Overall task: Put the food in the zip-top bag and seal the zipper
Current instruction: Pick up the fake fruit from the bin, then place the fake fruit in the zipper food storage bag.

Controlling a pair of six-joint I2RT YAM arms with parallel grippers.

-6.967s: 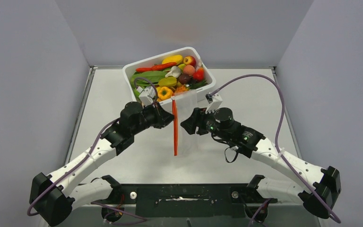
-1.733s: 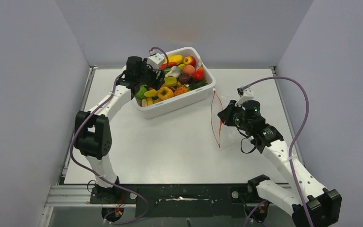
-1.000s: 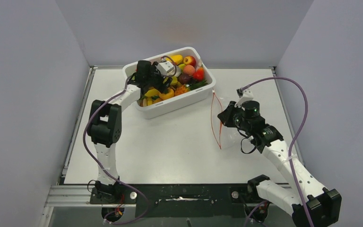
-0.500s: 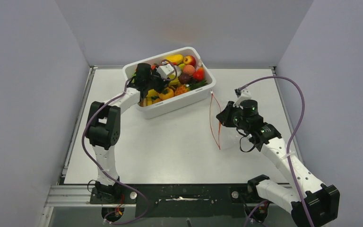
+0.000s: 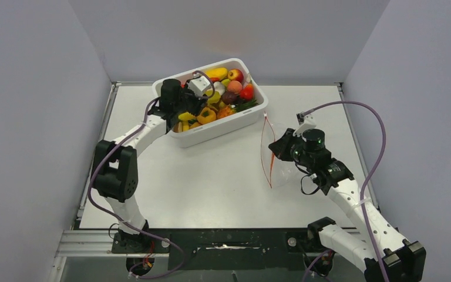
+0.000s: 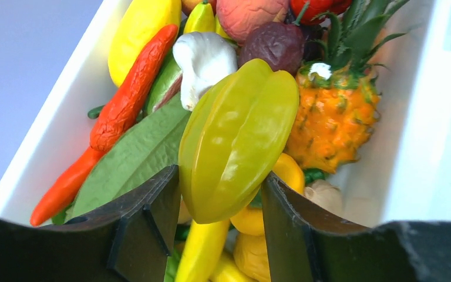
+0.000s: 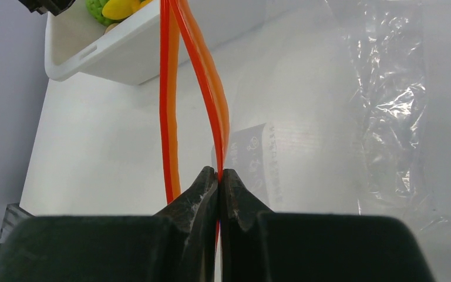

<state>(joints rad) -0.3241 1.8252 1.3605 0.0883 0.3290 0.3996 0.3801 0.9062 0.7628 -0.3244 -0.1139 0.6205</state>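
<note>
**Left claw (image 6: 220, 176) has closed on the starfruit (image 6: 235, 135)**

Wide a second ago, its jaws have narrowed and now press both sides of the yellow-green starfruit, inside the tub (image 5: 252, 114) at the upper centre of the top view. The right claw (image 7: 218, 173), jaws pressed together, pinches one lip of the zipper (image 7: 168, 88). The bag (image 5: 279, 170) sits right of centre on the table (image 5: 211, 176), its mouth parted.

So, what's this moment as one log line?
left pincer: shut on star fruit, over tub | right pincer: shut on zipper, bag mouth open
</note>
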